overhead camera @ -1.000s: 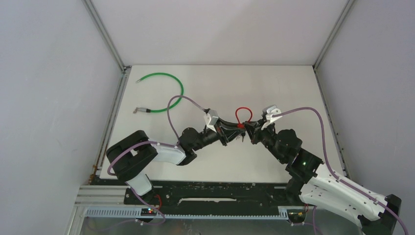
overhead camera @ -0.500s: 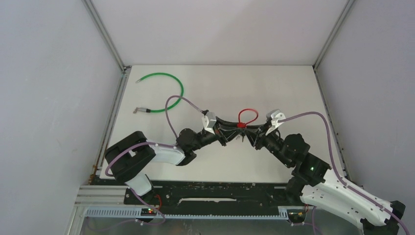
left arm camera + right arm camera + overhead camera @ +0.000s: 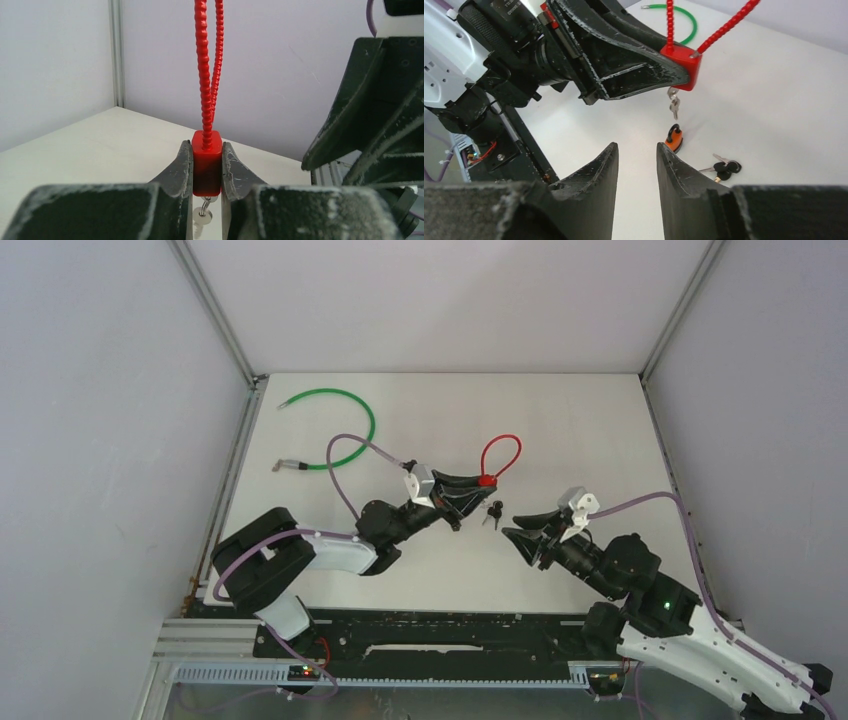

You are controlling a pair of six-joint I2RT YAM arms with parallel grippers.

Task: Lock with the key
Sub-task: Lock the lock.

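Note:
My left gripper (image 3: pixel 207 150) is shut on the red block body of a cable lock (image 3: pixel 206 167), held above the table. The lock's ribbed red cable (image 3: pixel 500 453) loops up and away from the body (image 3: pixel 487 480). A small silver key (image 3: pixel 673 102) hangs from the underside of the lock body (image 3: pixel 684 62); it also shows below the body as the key (image 3: pixel 202 216) in the left wrist view. My right gripper (image 3: pixel 636 147) stands open and empty, a little to the near right of the lock, its tips (image 3: pixel 515 538) pointing toward it.
A small orange padlock (image 3: pixel 674 137) and a bunch of black-headed keys (image 3: pixel 724 167) lie on the white table (image 3: pixel 580 420) under the lock. A green cable (image 3: pixel 371 420) curls at the far left. Walls close in the table on three sides.
My right gripper has opened, let go at the lock and drawn back toward the near right. The left gripper has swung the lock slightly left and away, still holding it.

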